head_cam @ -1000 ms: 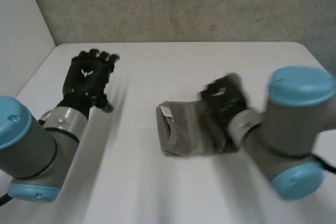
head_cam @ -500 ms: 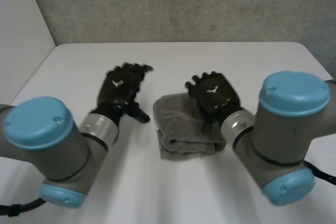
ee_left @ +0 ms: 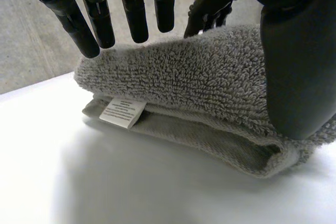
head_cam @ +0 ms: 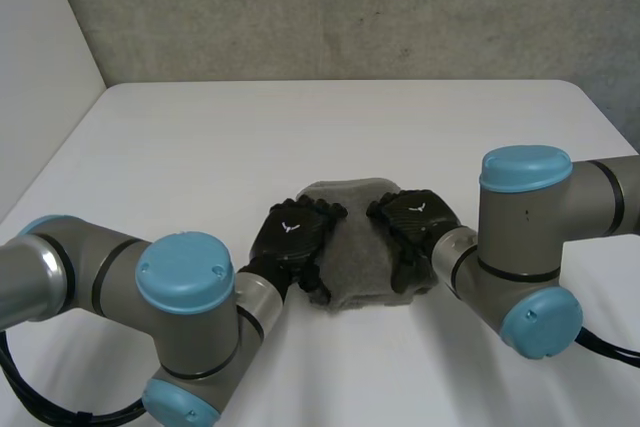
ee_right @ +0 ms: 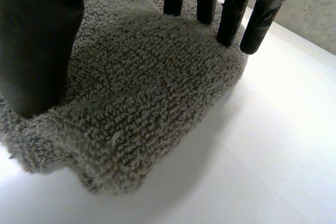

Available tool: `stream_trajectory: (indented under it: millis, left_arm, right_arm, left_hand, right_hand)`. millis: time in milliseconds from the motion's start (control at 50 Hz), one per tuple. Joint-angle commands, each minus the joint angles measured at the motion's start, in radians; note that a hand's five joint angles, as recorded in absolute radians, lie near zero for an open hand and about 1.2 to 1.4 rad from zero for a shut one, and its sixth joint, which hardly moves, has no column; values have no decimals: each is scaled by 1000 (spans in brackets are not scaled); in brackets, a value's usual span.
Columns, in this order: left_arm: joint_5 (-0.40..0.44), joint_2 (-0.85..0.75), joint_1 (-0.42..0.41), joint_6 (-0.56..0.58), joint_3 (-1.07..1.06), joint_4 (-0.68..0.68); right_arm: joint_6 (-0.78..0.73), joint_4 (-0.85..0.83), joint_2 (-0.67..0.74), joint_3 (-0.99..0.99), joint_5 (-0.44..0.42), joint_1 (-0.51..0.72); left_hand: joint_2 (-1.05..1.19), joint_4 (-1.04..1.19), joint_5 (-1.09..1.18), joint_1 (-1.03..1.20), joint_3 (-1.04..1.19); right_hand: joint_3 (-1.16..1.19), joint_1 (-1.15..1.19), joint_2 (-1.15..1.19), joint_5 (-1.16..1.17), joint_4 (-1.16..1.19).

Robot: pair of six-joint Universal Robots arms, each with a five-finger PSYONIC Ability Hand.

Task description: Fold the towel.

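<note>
Head view has the folded towel [head_cam: 352, 265] mid-counter [head_cam: 300, 127], directly under both palms: left hand [head_cam: 292, 237] on its left half, right hand [head_cam: 412, 222] on its right half. Fingers are straight and gripping nothing, and neither hand is nearer.

No word or number can be read. A small white tag [ee_left: 123, 112] hangs from the folded edge of the grey towel [ee_left: 199, 72], below the fingertips of the left hand [ee_left: 132, 9]. Its lines of fine print are too small to make out. A small white emblem [head_cam: 290, 228], too small to read as a letter, marks the back of the left hand, and a like emblem [head_cam: 415, 208] marks the right hand [head_cam: 424, 229].
</note>
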Motion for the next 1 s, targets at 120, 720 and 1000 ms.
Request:
stream_trajectory:
  millis: [120, 720, 1000]
  left_arm:
    - [-19, 293, 25, 0, 53, -77]
    - [-187, 503, 223, -8, 281, -506]
    - [-184, 505, 225, -2, 268, -503]
  right_arm:
    - [76, -29, -376, 59, 15, -18]
    - [133, 23, -542, 40, 169, -101]
    - [122, 6, -522, 51, 152, -99]
  left_hand:
    - [-41, -41, -225, -42, -39]
    - [-46, -46, -230, -48, -45]
    - [-123, -123, -307, -124, -121]
  right_hand:
    - [-66, -43, -67, -59, -78]
    - [-66, -43, -67, -59, -78]
    - [-66, -43, -67, -59, -78]
